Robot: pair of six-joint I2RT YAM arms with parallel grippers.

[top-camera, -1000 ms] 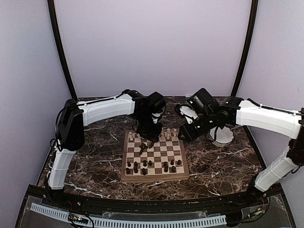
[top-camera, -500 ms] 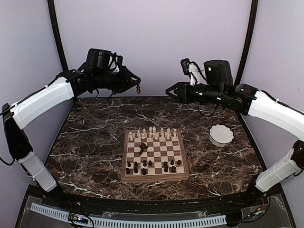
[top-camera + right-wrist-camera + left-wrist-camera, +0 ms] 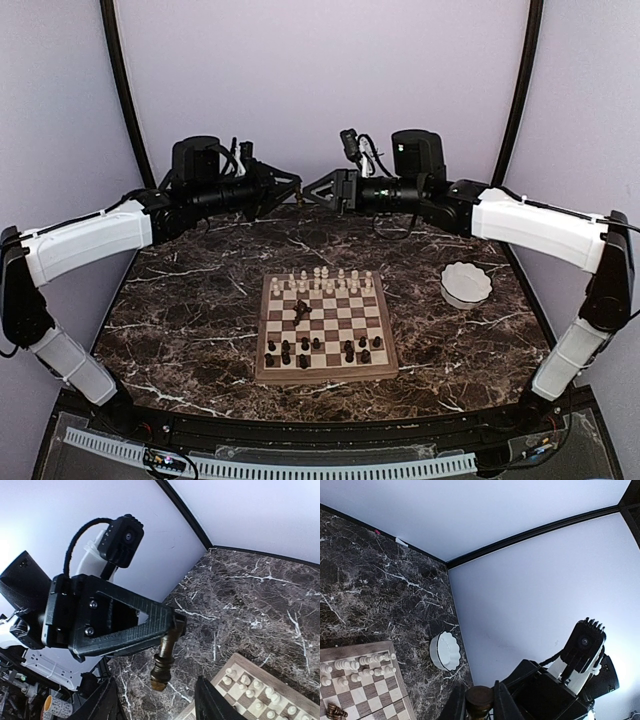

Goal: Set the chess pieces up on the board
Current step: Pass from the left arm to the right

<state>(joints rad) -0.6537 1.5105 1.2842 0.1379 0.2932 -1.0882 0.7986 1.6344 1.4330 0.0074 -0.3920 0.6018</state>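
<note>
Seemingly we are passing a dark brown chess piece [image 3: 162,661] from arm to arm: the left gripper [image 3: 175,625] is pinching its upper end, the right gripper [image 3: 160,705] is waiting spread wide just before it and needs to close round its hanging head, the board [image 3: 325,376] lying well below both.

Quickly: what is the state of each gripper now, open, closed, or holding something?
Left gripper: closed on a dark brown chess piece.
Right gripper: open, holding nothing.
</note>
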